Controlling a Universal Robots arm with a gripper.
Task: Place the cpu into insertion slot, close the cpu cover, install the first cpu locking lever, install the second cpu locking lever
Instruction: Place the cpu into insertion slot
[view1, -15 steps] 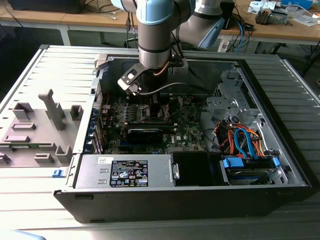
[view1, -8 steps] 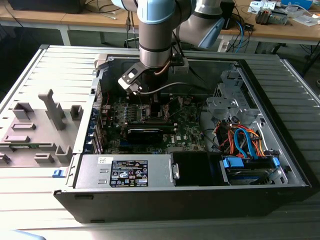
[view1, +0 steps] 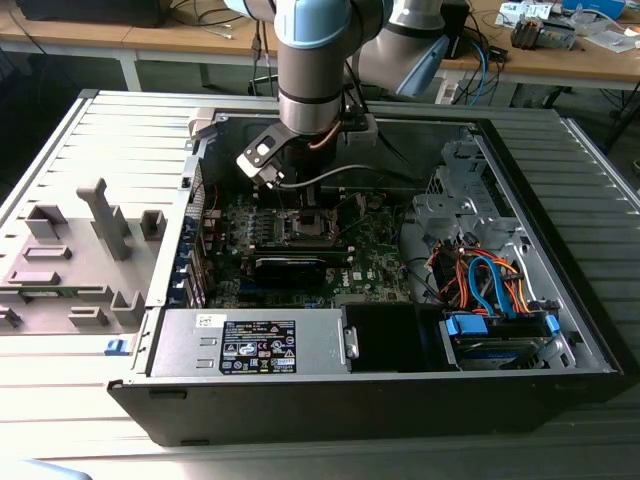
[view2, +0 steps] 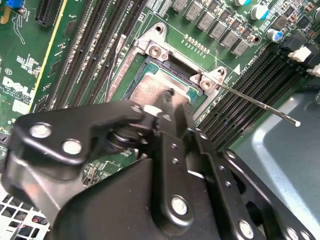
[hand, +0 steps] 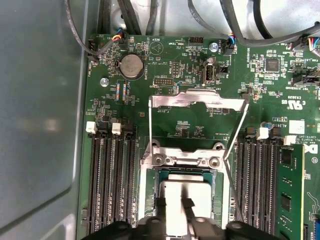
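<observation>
The gripper (hand: 173, 205) is held narrowly parted, fingertips set at the cpu (hand: 202, 192) seated in the insertion slot (hand: 182, 173). The cpu cover (hand: 197, 99) is seen raised open.

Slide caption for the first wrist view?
Gripper above the cpu at the insertion slot, cpu cover open.

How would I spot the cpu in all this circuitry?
In the open computer case, find the green motherboard and its two banks of long black memory slots. Between them, under the gripper, the cpu lies in the insertion slot: a flat, plain silver-grey square, unlike the ridged slots.
</observation>
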